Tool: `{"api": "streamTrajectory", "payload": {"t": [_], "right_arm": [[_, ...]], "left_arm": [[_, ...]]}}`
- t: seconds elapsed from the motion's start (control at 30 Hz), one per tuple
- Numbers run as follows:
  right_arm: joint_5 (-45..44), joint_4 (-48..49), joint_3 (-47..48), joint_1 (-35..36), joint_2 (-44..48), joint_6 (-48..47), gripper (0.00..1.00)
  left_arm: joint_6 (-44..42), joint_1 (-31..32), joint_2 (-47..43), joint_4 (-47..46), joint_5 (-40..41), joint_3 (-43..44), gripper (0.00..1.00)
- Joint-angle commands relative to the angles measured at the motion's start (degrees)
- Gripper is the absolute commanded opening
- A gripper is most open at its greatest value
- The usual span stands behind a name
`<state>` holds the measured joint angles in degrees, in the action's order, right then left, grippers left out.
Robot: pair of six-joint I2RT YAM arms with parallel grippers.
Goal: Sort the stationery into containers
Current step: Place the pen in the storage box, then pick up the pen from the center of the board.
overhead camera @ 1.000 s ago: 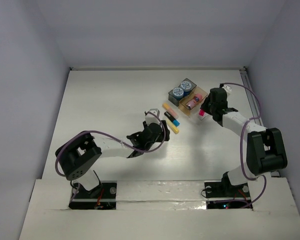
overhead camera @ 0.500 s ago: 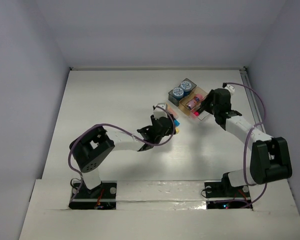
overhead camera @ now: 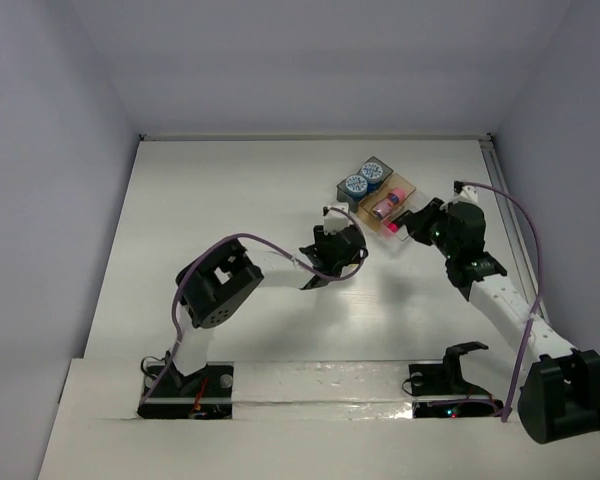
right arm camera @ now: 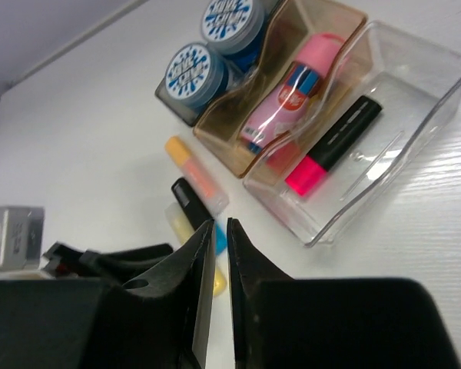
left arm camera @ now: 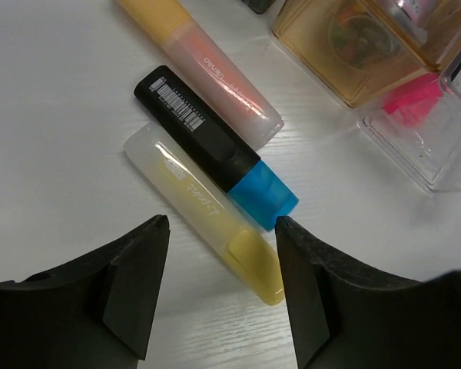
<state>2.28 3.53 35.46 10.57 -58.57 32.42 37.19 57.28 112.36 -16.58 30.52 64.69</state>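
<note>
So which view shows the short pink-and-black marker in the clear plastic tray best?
Right wrist: the short pink-and-black marker lies fully visible. Left wrist shows only its pink end; top external only a small pink spot.

Left arm (overhead camera: 270, 266): elbow folded, forearm angled forward and to the right, wrist pitched down. Left gripper (left arm camera: 221, 227): jaws spread wide. Right arm (overhead camera: 500, 295): extended forward, leaning left (links nearly in line). Right gripper (right arm camera: 219, 224): fingers almost together, a thin slit between them.
</note>
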Motion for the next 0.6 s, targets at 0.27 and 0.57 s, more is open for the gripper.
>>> {"api": "streamTrajectory", "payload": {"t": [0.27,0.57], "right_arm": [[12.1,2.7,-1.4,-0.1,0.7,-1.8,0.21],[12.7,2.6,-1.7,-0.1,1.1,-1.8,0.23]], "left_arm": [[0.8,0.2,2.3,6.4,2.5,3.8,0.49],[1.5,0.2,-1.3,7.3,3.5,-1.0,0.42]]}}
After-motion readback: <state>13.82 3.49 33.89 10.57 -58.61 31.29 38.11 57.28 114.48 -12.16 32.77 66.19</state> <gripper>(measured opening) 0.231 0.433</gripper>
